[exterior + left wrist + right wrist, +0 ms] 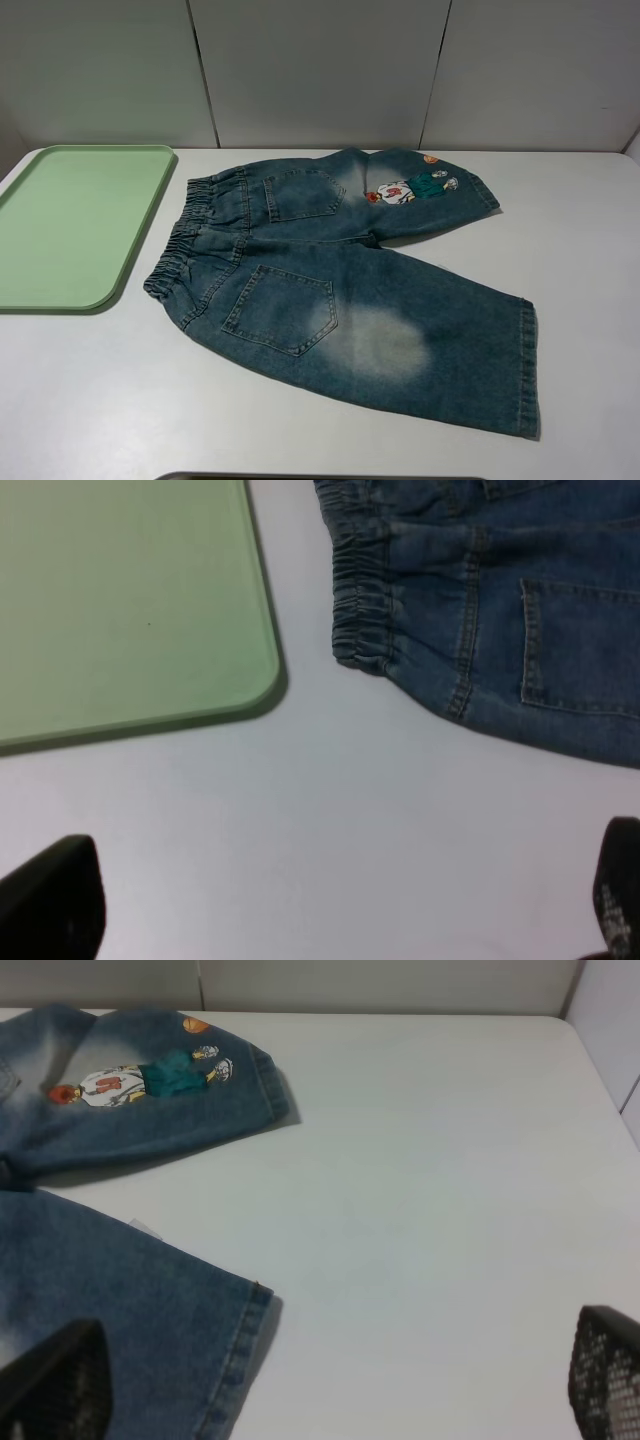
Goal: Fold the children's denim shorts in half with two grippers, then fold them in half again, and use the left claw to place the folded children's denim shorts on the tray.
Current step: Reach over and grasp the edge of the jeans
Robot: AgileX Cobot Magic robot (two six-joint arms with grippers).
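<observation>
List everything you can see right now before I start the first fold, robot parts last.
children's denim shorts: one, washed blue with pale patches, spread flat mid-table, waistband toward the tray, not yet folded.
cartoon patch: one, multicoloured, on the far leg of the shorts.
tray: one, pale green, on the left of the table, apart from the shorts, nothing on it.
table: one, white, under everything.
wall panels: three, pale grey, behind the table.
left pincer: one, black, open, over bare table near the tray corner and the waistband, holding nothing.
right pincer: one, black, open, over the table by the near leg's hem, holding nothing.
</observation>
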